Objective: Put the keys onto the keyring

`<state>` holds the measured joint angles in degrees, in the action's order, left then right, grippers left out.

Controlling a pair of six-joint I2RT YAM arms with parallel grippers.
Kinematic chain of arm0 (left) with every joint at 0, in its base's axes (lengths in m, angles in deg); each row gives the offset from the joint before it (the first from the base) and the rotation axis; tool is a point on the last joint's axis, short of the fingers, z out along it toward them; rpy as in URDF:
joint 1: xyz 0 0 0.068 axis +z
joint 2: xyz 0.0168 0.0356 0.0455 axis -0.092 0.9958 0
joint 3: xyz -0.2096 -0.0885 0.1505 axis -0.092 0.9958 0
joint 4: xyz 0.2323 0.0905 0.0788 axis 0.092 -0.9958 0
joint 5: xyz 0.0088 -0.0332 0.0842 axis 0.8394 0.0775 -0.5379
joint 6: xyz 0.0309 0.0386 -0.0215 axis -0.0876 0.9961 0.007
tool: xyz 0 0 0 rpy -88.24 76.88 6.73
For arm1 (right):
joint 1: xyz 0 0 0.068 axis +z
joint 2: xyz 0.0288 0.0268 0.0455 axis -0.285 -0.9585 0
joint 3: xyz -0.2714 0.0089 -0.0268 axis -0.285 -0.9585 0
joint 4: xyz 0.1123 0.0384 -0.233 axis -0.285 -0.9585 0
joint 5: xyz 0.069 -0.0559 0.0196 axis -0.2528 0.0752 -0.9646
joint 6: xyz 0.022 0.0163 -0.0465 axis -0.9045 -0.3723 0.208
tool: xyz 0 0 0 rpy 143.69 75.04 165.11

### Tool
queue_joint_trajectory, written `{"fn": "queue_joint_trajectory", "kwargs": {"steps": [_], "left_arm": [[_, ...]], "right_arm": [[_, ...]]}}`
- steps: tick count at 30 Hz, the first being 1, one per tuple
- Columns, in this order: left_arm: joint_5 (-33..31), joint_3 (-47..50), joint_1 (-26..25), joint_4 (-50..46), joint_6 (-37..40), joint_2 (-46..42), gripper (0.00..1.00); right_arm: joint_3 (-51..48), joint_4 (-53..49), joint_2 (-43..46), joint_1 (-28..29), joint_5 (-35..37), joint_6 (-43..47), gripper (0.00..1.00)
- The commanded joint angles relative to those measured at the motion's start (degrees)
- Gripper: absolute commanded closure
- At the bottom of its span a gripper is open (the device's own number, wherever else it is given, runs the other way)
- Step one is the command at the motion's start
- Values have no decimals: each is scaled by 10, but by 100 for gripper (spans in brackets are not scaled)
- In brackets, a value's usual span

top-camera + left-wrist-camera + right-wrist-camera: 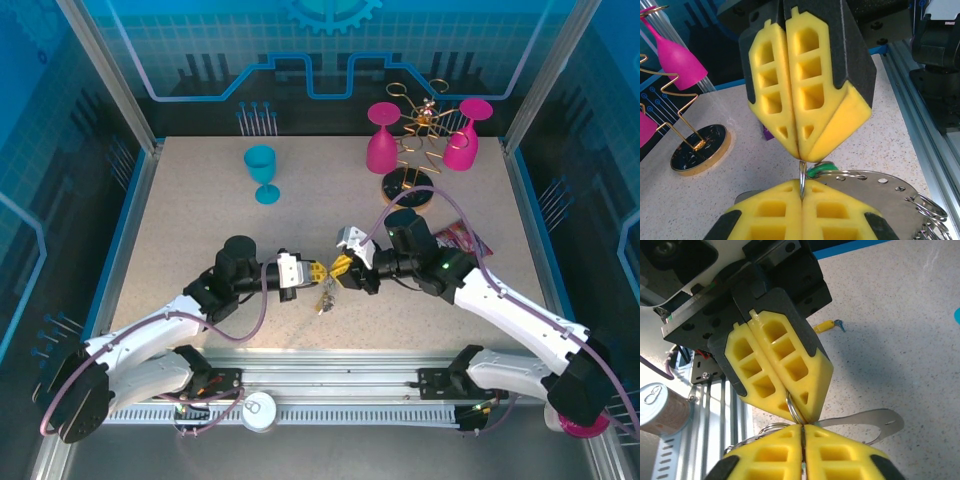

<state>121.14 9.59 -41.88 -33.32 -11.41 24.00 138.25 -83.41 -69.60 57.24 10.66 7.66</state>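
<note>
Two grippers meet.
Left gripper point(801, 194) and right gripper point(800, 151) clench one metal ring point(802, 176) beside a green key point(821, 169).

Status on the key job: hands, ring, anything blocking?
Left hand shut, right hand shut, tip to tip, both pinching a thin metal ring. Green key beside the pinch. Glass rack stands far back, not in the way.
</note>
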Motion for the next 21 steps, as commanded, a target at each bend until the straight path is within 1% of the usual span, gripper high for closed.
{"fn": "queue_joint_trajectory", "kwargs": {"steps": [1,3,8,10,14,18,20,21], "left_arm": [[12,9,-2,38,-9,-9,100],[19,11,-2,54,-16,-11,100],[48,14,-1,91,-32,-10,100],[56,16,-2,99,-35,-9,100],[58,20,-2,113,-38,-9,100],[64,23,-2,142,-63,-8,100],[69,21,-2,141,-67,-5,100],[70,21,-1,142,-68,-3,100]], "right_arm": [[1,-2,-1,-8,19,-9,95],[1,-15,-2,-8,38,-10,97],[-5,-15,-9,-9,42,-22,95],[-5,-13,-12,-9,41,-25,92],[-5,-2,-9,-11,37,-33,78],[-5,-15,2,-11,22,-23,71],[-5,-8,22,-9,23,-16,65],[-22,1,34,-9,24,-7,64]]}}
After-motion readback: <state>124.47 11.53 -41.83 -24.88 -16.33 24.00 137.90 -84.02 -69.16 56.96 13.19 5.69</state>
